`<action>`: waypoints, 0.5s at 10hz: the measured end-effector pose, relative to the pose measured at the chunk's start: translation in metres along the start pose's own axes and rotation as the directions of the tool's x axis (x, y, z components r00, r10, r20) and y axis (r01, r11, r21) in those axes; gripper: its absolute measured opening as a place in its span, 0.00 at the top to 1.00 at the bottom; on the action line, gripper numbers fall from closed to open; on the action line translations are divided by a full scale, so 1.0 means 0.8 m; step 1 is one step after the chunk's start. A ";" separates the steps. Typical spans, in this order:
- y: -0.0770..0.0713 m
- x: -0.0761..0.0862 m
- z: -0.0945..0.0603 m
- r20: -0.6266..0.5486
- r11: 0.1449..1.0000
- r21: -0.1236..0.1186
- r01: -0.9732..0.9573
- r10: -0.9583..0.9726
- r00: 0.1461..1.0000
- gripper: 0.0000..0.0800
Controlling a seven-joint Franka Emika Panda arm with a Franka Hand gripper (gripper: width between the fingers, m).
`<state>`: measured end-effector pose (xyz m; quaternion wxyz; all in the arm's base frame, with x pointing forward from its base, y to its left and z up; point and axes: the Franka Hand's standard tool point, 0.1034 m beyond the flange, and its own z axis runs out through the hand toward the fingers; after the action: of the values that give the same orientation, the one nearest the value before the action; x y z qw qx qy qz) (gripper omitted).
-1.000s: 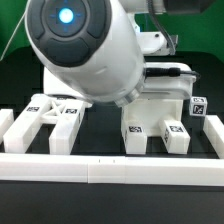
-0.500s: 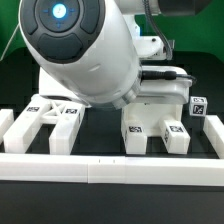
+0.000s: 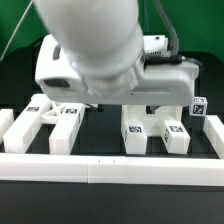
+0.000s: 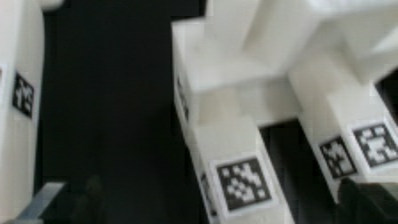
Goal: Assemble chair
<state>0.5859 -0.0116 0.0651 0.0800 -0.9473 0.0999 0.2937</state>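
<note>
One bulky arm (image 3: 95,45) filled much of the exterior view's upper half, its shell smooth, rounded, faintly glossy white, with a boxier white wrist housing (image 3: 70,75) below it. Beneath lay the flat black tabletop (image 3: 100,135), matte and dark. A long plain white border bar (image 3: 110,167), square-edged, ran across the front. The chair was in loose parts on the tabletop behind that bar: chunky matte white plastic blocks with hard corners. One cluster (image 3: 52,120), on the exterior view's left, showed two long bars joined by a crosspiece. A larger blocky piece (image 3: 158,112), on the exterior view's right, had two stubby legs pointing toward the bar, and a separate post (image 3: 199,110) stood just beside it. The arm's housing hung over the rear of these parts; whether it touched them could not be told. Small square black-and-white tags (image 3: 135,128) sat on the top and side faces. The wrist view was blurred, yet it showed the same white blocks (image 4: 231,90) close up, stepped and slab-like, separated by black gaps, with tags on several faces. A dull grey sliver there was probably one of the fingers (image 4: 43,203). The fingers were spread wide and held nothing.
</note>
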 end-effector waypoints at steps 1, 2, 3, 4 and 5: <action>0.002 0.001 0.000 -0.049 1.000 0.000 0.007 -0.007 0.999 0.19; 0.006 0.016 -0.007 -0.173 0.996 -0.021 0.082 -0.085 0.981 0.19; 0.019 0.015 -0.016 -0.263 0.992 -0.029 0.126 -0.129 0.956 0.19; 0.036 0.014 -0.023 -0.330 0.989 -0.043 0.144 -0.150 0.932 0.19; 0.047 0.020 -0.029 -0.407 0.989 -0.061 0.138 -0.151 0.901 0.19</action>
<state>0.6027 -0.0550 0.0710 0.0640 -0.9937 0.0396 0.0829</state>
